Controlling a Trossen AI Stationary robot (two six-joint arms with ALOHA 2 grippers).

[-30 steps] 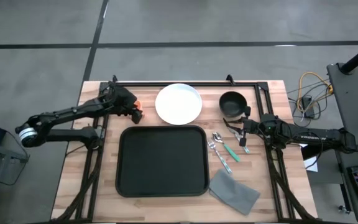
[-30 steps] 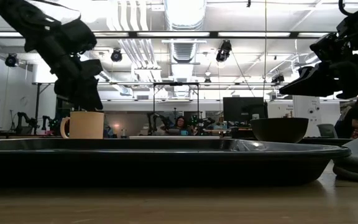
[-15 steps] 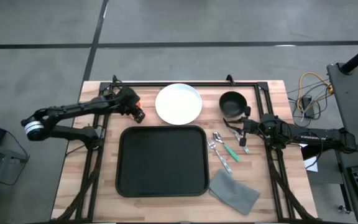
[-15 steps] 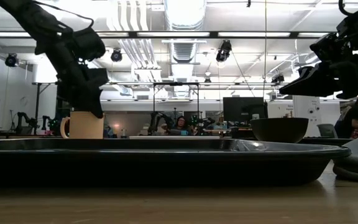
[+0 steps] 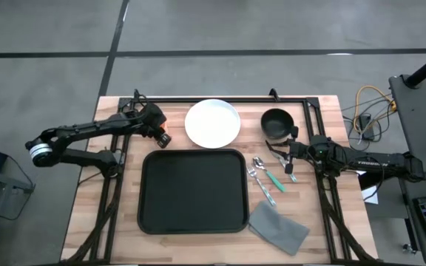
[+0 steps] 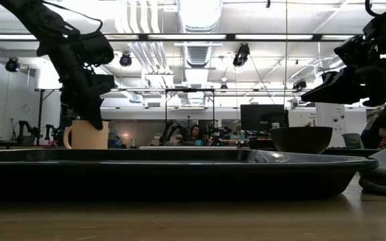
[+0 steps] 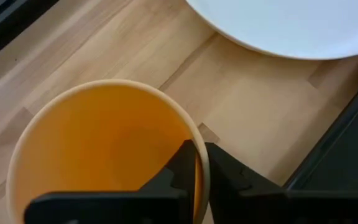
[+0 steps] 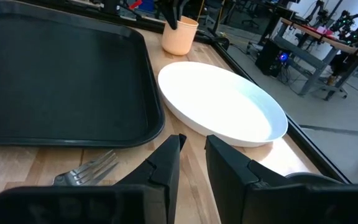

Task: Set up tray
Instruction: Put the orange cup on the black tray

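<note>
The black tray [image 5: 192,152] lies flat at the table's middle, and its rim fills the low view [image 6: 179,157]. An orange cup [image 5: 165,139] stands upright on its base on the wood just beyond the tray's far left corner. My left gripper [image 5: 159,134] is shut on the cup [image 7: 104,143]. My right gripper [image 5: 288,161] hovers right of the tray, above the cutlery, open [image 8: 191,152] with nothing between its fingers. My left gripper pinches the cup's rim wall [image 7: 197,138], one finger [image 7: 178,169] inside the cup and the other [image 7: 226,173] outside, on the side toward the tray. The fingers come from above, pointing down [image 6: 92,119]. The cup stands upright with its base on the table.
A white plate [image 5: 212,123] lies beyond the tray, right of the cup. A black bowl [image 5: 276,122] is at the far right. A fork and a green-handled spoon [image 5: 265,176] lie right of the tray, with a grey folded cloth [image 5: 278,227] nearer. A black frame rail [image 5: 220,98] runs along the far edge.
My left gripper has come down onto the cup and shut on its rim. The cup has shifted slightly but stays upright on the table. My right gripper has kept still.
</note>
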